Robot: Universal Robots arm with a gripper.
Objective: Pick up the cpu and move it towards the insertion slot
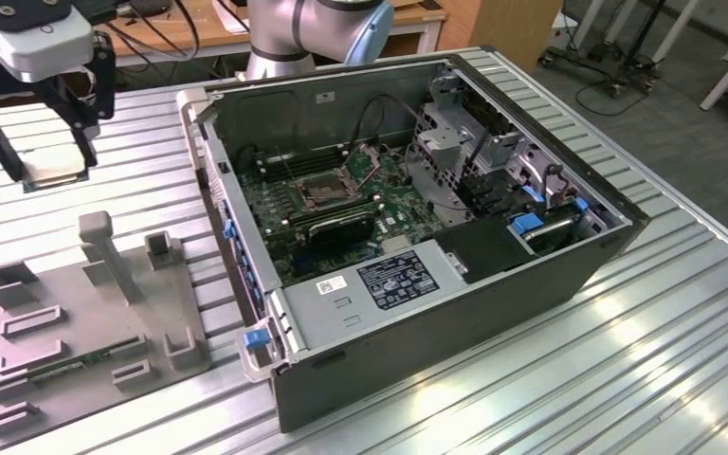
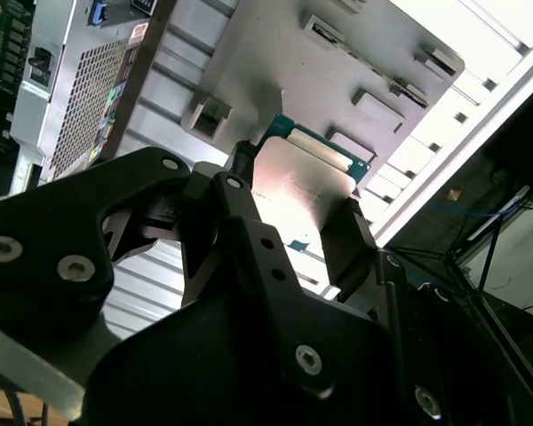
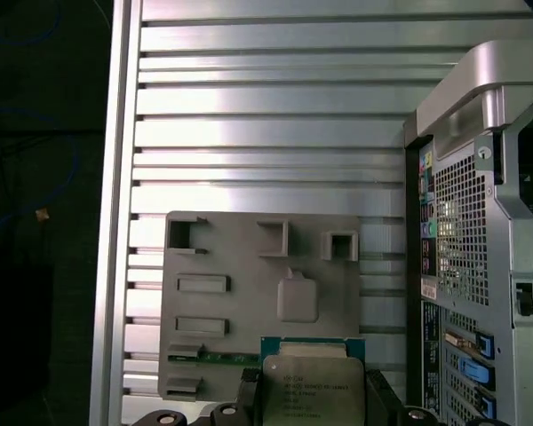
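Gripping the cpu [image 1: 58,172] by two opposite edges, the jaws of the gripper [image 1: 50,169] hold it level in the air above the ribbed metal counter [image 1: 149,142], at the exterior view's far left. Below lies the grey tray [image 1: 80,332]. The insertion slot [image 1: 329,192] sits well apart to the right, inside the open computer case [image 1: 465,303].

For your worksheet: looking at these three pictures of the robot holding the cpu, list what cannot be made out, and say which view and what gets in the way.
- The cpu: its lower part is cut off by the picture edge in the first wrist view.
- The cpu's underside: in the second wrist view glare washes out its face, and the gripper covers its sides.
- The insertion slot: too small in the exterior view to tell its pins.
- The grey tray: part of it is cut off in the second wrist view.
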